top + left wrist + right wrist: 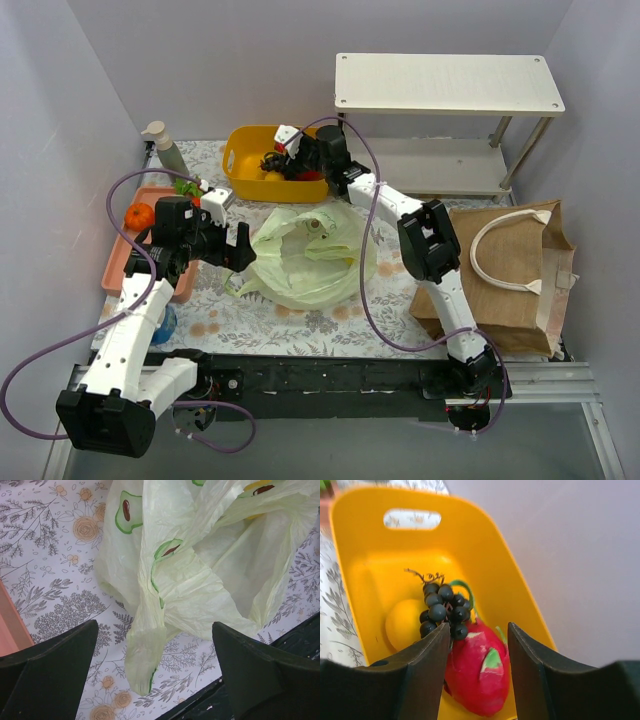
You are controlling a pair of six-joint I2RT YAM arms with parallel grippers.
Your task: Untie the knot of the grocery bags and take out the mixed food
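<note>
Nearest, the left gripper [155,630] is held with jaws spread wide over a loop handle of the thin, crinkly pale green plastic bag [200,585], apparently to steady it, while farther back the right gripper [479,630] is poised with jaws parted above the yellow plastic tub [485,555], where a red toy fruit [477,677] and dark grapes [442,610] are collected.

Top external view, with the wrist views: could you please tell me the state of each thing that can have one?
green bag: lying crumpled, mouth loosely open.
brown tote: lying flat on its side, handles slack.
yellow basket: upright, holding grapes and a red fruit.
left gripper: jaws open, empty, at the green bag's edge.
right gripper: jaws open, empty, over the yellow basket.
pump bottle: upright.
</note>
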